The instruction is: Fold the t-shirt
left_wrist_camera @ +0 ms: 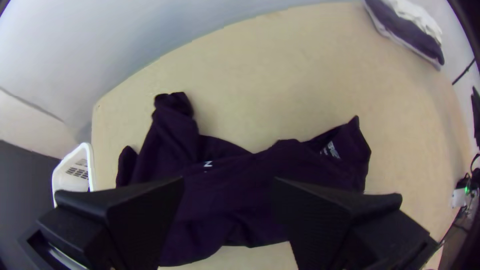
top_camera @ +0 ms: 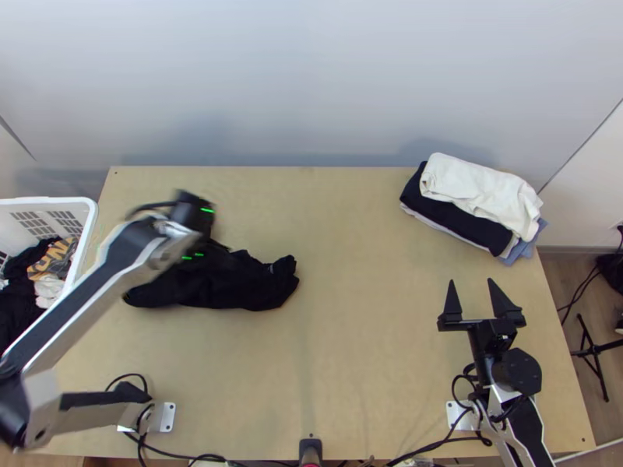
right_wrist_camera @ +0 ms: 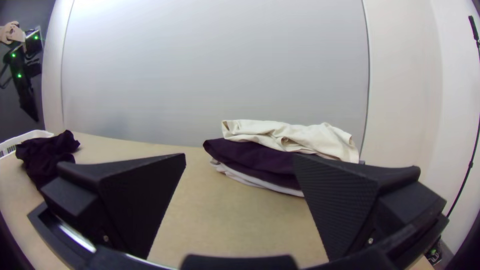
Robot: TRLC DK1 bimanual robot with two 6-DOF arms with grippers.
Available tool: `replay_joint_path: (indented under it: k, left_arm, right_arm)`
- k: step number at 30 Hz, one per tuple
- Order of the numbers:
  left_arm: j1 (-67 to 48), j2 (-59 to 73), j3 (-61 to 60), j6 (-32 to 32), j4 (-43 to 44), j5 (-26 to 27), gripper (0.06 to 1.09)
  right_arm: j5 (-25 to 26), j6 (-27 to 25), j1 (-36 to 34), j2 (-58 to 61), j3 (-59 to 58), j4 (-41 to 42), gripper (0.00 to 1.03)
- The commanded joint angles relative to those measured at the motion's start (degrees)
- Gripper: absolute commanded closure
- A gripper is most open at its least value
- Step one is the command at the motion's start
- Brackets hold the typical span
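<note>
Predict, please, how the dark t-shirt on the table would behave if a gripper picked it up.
The dark t-shirt would probably hang limp, as its soft folds suggest. Being bunched, it may lift as a clump, and its loose collar could droop.

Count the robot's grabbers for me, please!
2. The left gripper is above the black shirt, fingers apart. The right gripper is on the near side of the clothes pile, fingers apart too.

A pale wall (top_camera: 327,70) stands behind the table (top_camera: 366,311)
</note>
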Motion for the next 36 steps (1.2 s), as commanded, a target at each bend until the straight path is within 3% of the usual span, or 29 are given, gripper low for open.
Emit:
replay_joint_path:
  k: [1,12,15,16,31,34,36]
  left_arm:
    - [-15.1,12.1,7.8,-4.0,-3.6,-8.8,0.23]
    - [-22.3,24.9,14.9,-9.4,-8.2,-14.4,0.25]
    - [-22.5,25.3,14.8,-10.6,-7.9,-17.7,0.68]
    - [-22.4,25.2,14.8,-10.4,-7.9,-17.7,0.78]
    - [-20.3,22.1,6.5,-9.0,-7.8,-18.9,0.76]
    - [-20.3,20.9,5.6,-9.1,-7.0,-19.1,1.04]
    - [-20.2,18.9,4.8,-8.5,-6.9,-19.2,1.05]
  right_arm:
    - [0.0,0.0,0.0,0.0,0.0,0.0,0.04]
    - [0.0,0.0,0.0,0.1,0.0,0.0,0.04]
    - [0.0,0.0,0.0,0.0,0.0,0.0,0.04]
    - [0.0,0.0,0.0,0.0,0.0,0.0,0.04]
    - [0.0,0.0,0.0,0.0,0.0,0.0,0.04]
    - [0.0,0.0,0.0,0.0,0.0,0.0,0.04]
    - [0.0,0.0,0.0,0.0,0.0,0.0,0.04]
